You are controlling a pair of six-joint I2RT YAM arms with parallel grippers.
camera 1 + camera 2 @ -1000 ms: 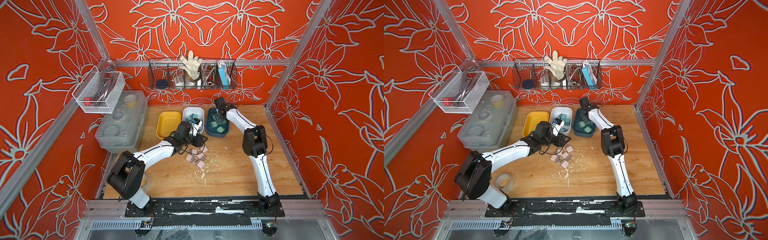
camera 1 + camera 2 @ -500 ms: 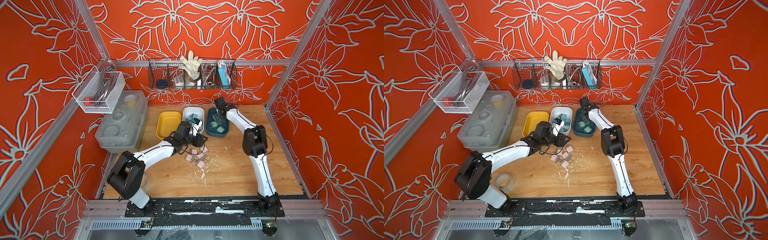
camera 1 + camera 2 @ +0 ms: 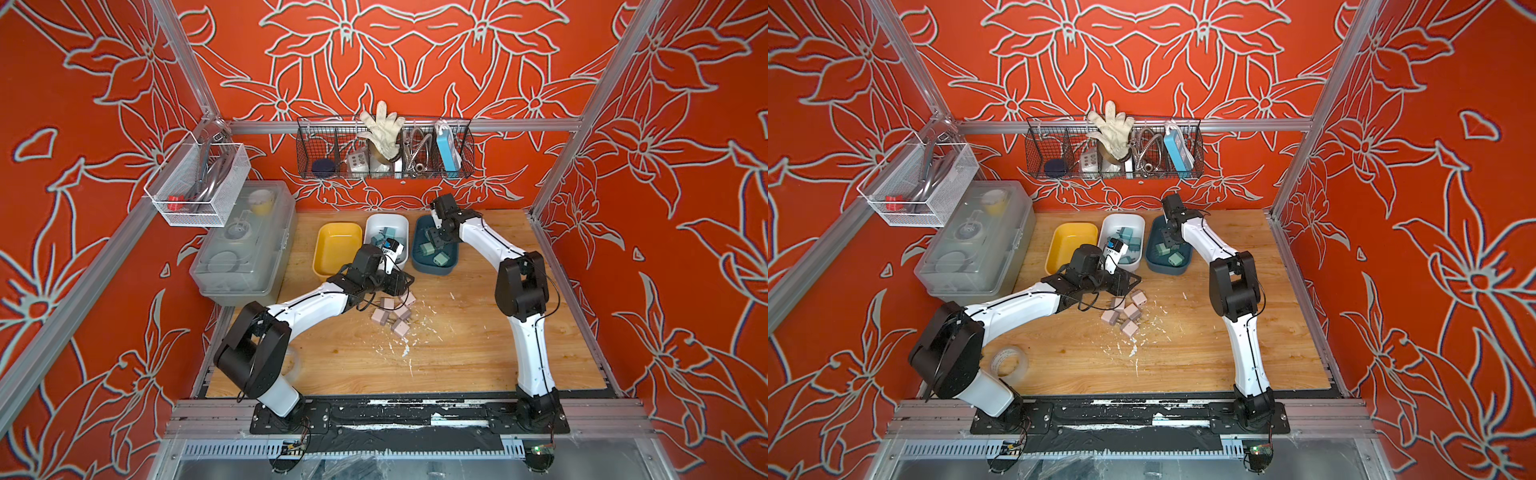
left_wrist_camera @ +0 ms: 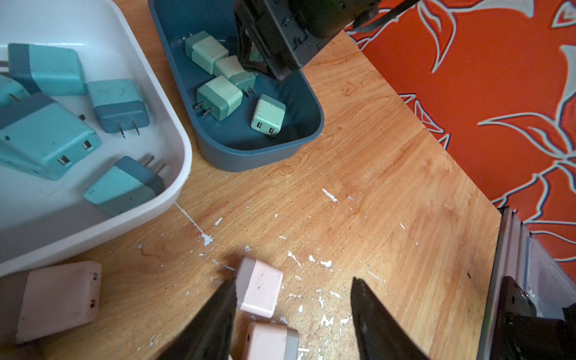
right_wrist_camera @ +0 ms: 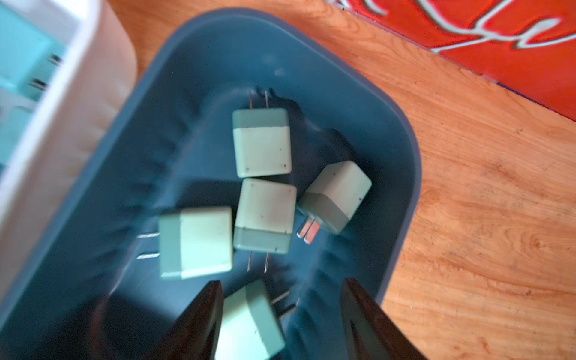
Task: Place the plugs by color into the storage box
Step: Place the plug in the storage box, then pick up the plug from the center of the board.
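Several pale pink plugs (image 3: 386, 305) (image 3: 1131, 311) lie loose on the wooden table in front of the storage box's three bins. My left gripper (image 3: 401, 286) (image 4: 291, 299) hangs open low over them. No pink plug is against either finger or between the fingers. The yellow bin (image 3: 336, 245) has no plugs in it. Light blue plugs (image 4: 118, 103) fill the white bin (image 3: 386, 217) (image 4: 174, 174). Mint plugs (image 5: 261, 146) lie in the blue bin (image 3: 432, 270) (image 5: 402, 149). My right gripper (image 3: 432, 239) (image 5: 282, 282) is open above it, a mint plug (image 5: 249, 318) beside one finger.
A clear lidded toolbox (image 3: 245, 245) stands at the table's left side, with a tape roll (image 3: 1009, 361) at the front left. A black wire basket (image 3: 384, 149) hangs on the back wall and a white one (image 3: 197, 183) on the left wall. White flecks (image 3: 405, 345) litter the wood.
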